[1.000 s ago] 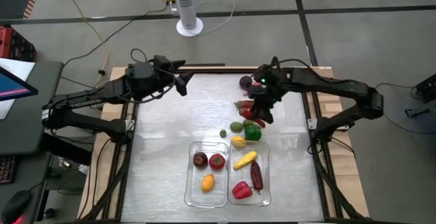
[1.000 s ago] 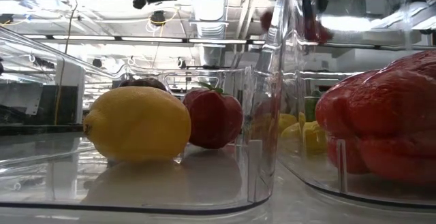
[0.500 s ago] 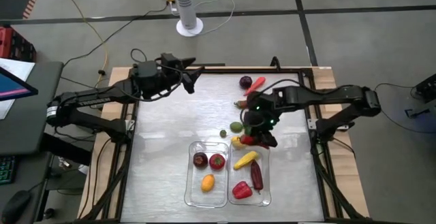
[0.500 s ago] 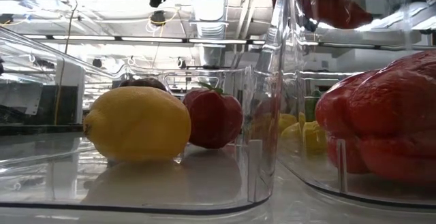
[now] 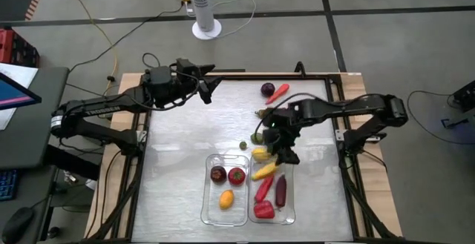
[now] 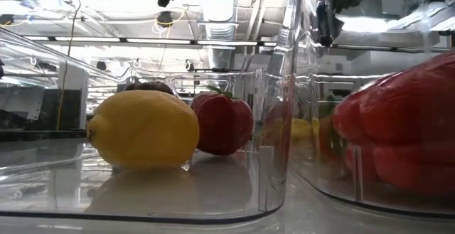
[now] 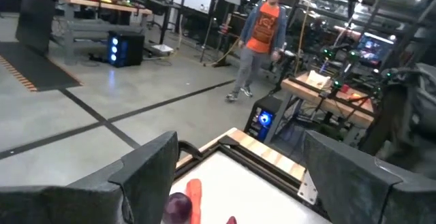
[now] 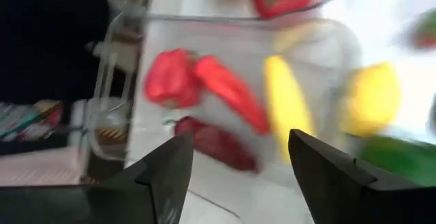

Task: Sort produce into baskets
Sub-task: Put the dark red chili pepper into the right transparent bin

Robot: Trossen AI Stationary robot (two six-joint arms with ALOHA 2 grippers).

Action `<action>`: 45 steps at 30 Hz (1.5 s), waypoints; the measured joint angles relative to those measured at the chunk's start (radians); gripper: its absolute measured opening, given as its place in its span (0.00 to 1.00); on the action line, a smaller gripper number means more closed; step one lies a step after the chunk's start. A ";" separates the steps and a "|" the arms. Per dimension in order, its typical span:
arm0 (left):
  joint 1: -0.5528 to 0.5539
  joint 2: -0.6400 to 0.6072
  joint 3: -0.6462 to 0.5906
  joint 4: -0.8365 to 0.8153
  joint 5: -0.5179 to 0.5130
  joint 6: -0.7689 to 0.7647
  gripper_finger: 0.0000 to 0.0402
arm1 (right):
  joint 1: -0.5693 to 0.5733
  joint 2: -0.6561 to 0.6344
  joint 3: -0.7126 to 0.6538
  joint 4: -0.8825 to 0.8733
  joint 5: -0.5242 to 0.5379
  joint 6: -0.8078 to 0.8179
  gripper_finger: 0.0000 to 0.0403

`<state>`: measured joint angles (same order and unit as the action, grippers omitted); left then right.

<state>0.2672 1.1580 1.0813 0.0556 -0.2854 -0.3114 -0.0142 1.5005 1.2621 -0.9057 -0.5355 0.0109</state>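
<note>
Trouble is most likely lying at the right tub (image 5: 272,188), where the right gripper (image 5: 283,152) is hanging just over the far rim with its fingers apart and nothing between them. A red chilli (image 5: 263,188) is sitting slantwise inside among the corn (image 5: 265,171), the purple piece (image 5: 280,190) and the red pepper (image 5: 263,209); the tub is getting crowded, so a later piece could be landing on the pile and rolling out. Lifting carelessly, the gripper could also be clipping the rim and shifting the tub, or nudging the yellow piece (image 5: 260,154) lying just beside that rim. The left tub (image 5: 225,189) is holding three pieces, a lemon (image 6: 143,129) nearest the low camera. A small green piece (image 5: 243,146) and, I think, a green pepper under the arm are waiting on the table, with a purple onion (image 5: 267,90) and a carrot (image 5: 278,92) near the far edge. The left gripper (image 5: 205,87) is hovering open, well apart from everything. The table (image 5: 178,162) is looking like brushed, slippery metal in a wooden frame. Beyond it, a person (image 7: 259,40) is standing among lab benches, and a fan (image 5: 204,5) is sitting on the concrete floor.
</note>
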 joint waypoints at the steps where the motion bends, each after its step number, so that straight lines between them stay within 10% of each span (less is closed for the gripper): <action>1: 0.000 0.000 0.000 0.000 0.012 -0.002 0.75 | -0.020 -0.016 0.000 -0.001 0.026 0.001 0.67; 12: 0.006 0.000 0.000 -0.023 0.089 -0.038 0.75 | -0.231 -0.064 0.001 -0.003 0.398 -0.165 0.67; 27: -0.073 0.000 0.000 -0.243 0.145 -0.097 0.75 | -0.488 0.192 0.001 -0.027 0.485 -0.340 0.67; 45: -0.105 0.000 0.000 -0.277 0.149 -0.143 0.75 | -0.524 0.386 -0.048 0.095 0.569 -0.404 0.61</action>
<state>0.1623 1.1576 1.0813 -0.2214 -0.1360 -0.4549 -0.5381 1.8867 1.2142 -0.8112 0.0340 -0.3931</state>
